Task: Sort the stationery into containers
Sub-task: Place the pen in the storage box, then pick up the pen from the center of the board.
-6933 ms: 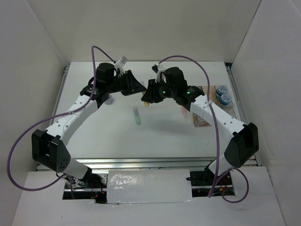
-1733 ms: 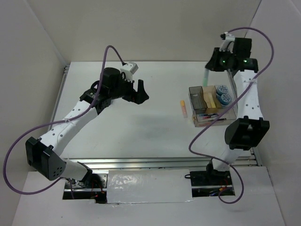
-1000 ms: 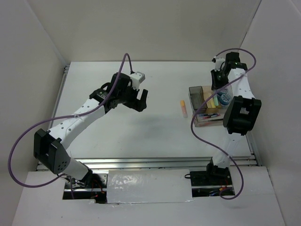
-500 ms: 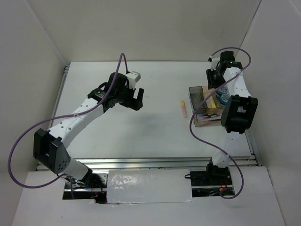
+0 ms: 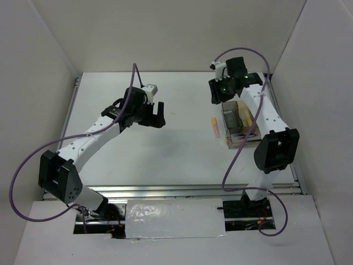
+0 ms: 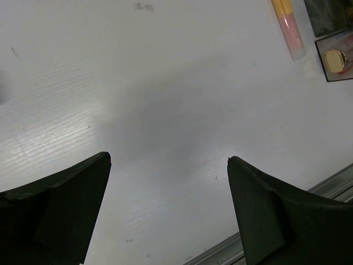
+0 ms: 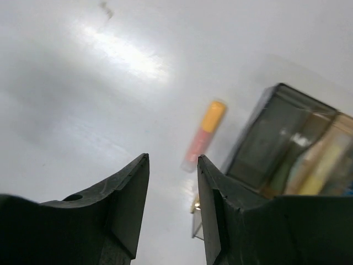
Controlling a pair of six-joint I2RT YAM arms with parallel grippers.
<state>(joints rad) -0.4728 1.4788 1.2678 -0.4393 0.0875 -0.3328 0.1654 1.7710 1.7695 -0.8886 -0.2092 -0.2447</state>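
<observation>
We see a flat white table [image 5: 182,154] shut in by plain white walls [image 5: 165,33] at the back and on both sides. An aluminium rail [image 5: 187,190] runs along the near edge, and the left wrist view catches a strip of it in its lower right corner. Up close the tabletop shows a few faint scuffs and a patch of soft glare.

We count two arms, each trailing one purple cable [image 5: 22,176]. The left gripper [image 6: 168,159] hangs over bare table left of centre. Its fingers are spread wide with nothing between them. The right gripper [image 7: 172,157] hovers above the far left corner of the box. Its fingers stand a narrow gap apart and hold nothing.

We count one container, a clear brownish box [image 5: 233,110] with inner compartments. It stands on the right side of the table, and its right part is hidden under the right arm. Thin red and blue pens [image 5: 242,134] lie in its near compartment, and yellowish and greenish shapes show through the tinted wall in the right wrist view. These are too blurred for us to count.

We count one item loose on the table, an orange highlighter [image 5: 214,127]. It lies flat just beside the box's left wall without touching it, and both wrist cameras see it.
</observation>
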